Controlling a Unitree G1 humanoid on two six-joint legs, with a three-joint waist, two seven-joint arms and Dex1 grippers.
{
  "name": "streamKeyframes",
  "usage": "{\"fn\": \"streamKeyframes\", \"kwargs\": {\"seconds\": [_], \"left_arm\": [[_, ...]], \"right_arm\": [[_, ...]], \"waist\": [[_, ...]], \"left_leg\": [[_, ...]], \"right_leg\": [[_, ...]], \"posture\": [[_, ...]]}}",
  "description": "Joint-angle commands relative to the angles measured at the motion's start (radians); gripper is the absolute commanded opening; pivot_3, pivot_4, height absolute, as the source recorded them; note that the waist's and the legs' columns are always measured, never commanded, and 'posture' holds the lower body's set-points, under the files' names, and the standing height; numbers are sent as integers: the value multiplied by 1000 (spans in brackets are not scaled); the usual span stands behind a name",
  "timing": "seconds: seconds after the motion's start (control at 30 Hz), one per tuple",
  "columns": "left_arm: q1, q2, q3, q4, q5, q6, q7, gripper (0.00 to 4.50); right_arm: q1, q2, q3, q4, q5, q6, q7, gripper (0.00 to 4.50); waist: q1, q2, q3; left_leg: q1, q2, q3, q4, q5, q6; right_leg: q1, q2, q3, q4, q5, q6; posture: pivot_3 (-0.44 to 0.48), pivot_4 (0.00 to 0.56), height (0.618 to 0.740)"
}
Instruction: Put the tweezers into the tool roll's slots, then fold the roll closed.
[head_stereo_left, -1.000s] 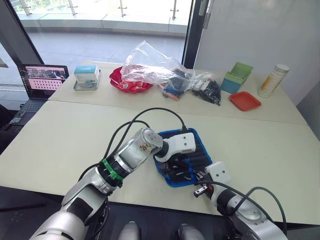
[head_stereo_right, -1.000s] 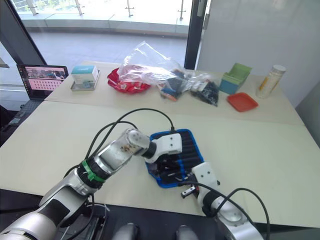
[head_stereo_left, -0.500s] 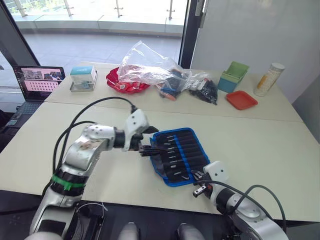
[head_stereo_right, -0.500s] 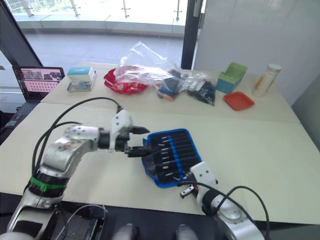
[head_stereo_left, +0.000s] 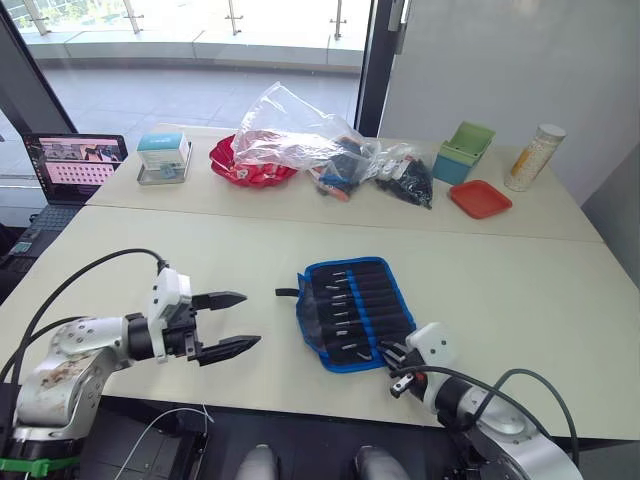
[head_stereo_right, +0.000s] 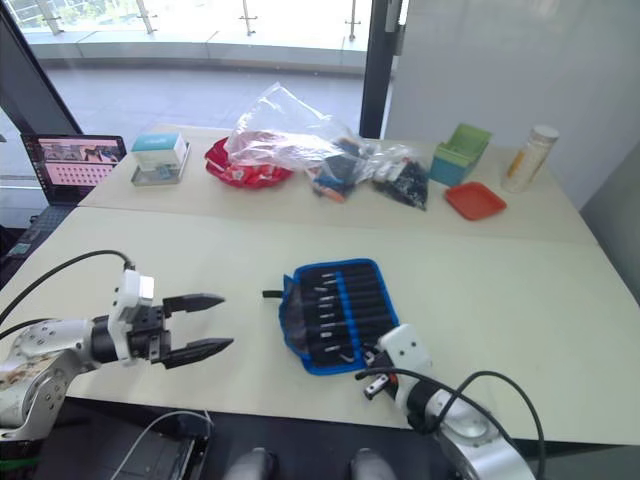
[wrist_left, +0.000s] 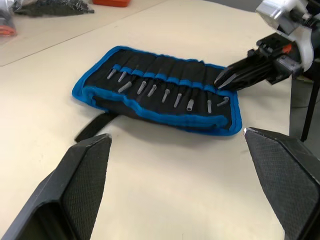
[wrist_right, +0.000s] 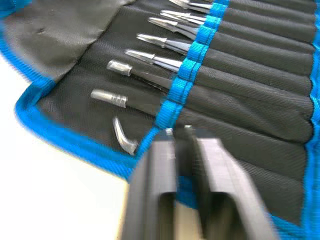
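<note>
The tool roll (head_stereo_left: 372, 305) lies unrolled on the near table, black with blue edging, its thin strap (head_stereo_left: 287, 293) trailing off its left end. Several tweezers (wrist_left: 150, 90) sit in the slots (wrist_right: 240, 90), their silvery tips (wrist_right: 160, 62) poking out past the blue band. My left gripper (head_stereo_left: 250, 320) hovers open and empty well left of the roll, pointing at it. My right gripper (head_stereo_left: 392, 357) is shut, its tip (wrist_right: 180, 132) at the blue band on the roll's near right corner; from the left wrist it (wrist_left: 225, 80) is touching that corner.
On the far table are a clear plastic bag (head_stereo_left: 300, 130) over a red bowl (head_stereo_left: 255, 168), dark bagged items (head_stereo_left: 410, 182), a green box (head_stereo_left: 468, 153), an orange tray (head_stereo_left: 480, 198), a bottle (head_stereo_left: 535, 158), a small box (head_stereo_left: 162, 155) and a laptop (head_stereo_left: 75, 160).
My left gripper has drawn back from the roll's left edge toward the left and the table's near edge, and now stands open. The right gripper has stayed at the roll's near corner.
</note>
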Motion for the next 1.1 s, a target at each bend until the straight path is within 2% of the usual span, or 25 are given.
{"fn": "streamKeyframes", "kwargs": {"seconds": [0.03,0.13,0.23,0.27,0.33,0.43,0.57,0.77,0.9,1.1], "left_arm": [[12,15,36,-23,-10,-46,8,4500],[27,14,37,-35,-8,-52,32,4500],[59,16,49,-65,-20,-50,44,4500],[65,17,51,-73,-22,-48,49,4500],[71,19,56,-81,-28,-45,58,4500],[73,27,72,-93,-44,-23,72,4500],[91,45,85,-91,-49,-20,69,4500],[87,55,72,-95,-49,-20,81,4500],[83,61,61,-93,-51,-8,85,4500],[80,72,49,-91,-52,-3,80,4500]], "right_arm": [[-53,-13,-44,-132,120,42,48,2244],[-134,-42,-35,-184,173,106,59,3221],[-234,-33,64,-211,173,144,41,4276],[-251,-33,87,-212,166,151,35,4468],[-273,-32,157,-197,122,148,13,4468],[-285,-40,326,-139,-23,91,-32,4468],[-273,-6,437,-45,-221,0,-160,4468],[-263,54,459,20,-314,-66,-205,4468],[-245,81,447,33,-334,-112,-204,3356],[-240,78,440,49,-346,-128,-167,1227]], "waist": [[2,3,3],[3,4,3],[0,4,3],[0,4,3],[2,4,3],[5,4,3],[4,3,3],[1,3,3],[2,3,3],[1,3,3]], "left_leg": [[-1,0,0,0,0,0],[-1,0,0,1,0,0],[-1,0,0,1,0,0],[-1,0,0,1,0,0],[-1,0,0,1,0,0],[-1,-1,0,1,0,0],[-2,-1,0,1,0,0],[-2,-1,0,1,0,-1],[-2,-1,0,1,0,-1],[-1,-1,0,1,0,-1]], "right_leg": [[0,0,0,0,0,0],[0,0,0,0,0,0],[0,0,0,0,0,0],[-1,0,0,0,0,0],[-2,0,0,1,0,0],[-2,0,0,1,0,0],[-3,-1,0,1,0,0],[-5,-1,0,5,0,0],[-5,-1,0,6,0,0],[-5,-1,0,6,0,0]], "posture": [[0,150,723],[0,150,723],[0,150,723],[0,150,723],[0,150,723],[0,150,723],[0,150,723],[0,150,723],[0,150,723],[0,150,723]]}}
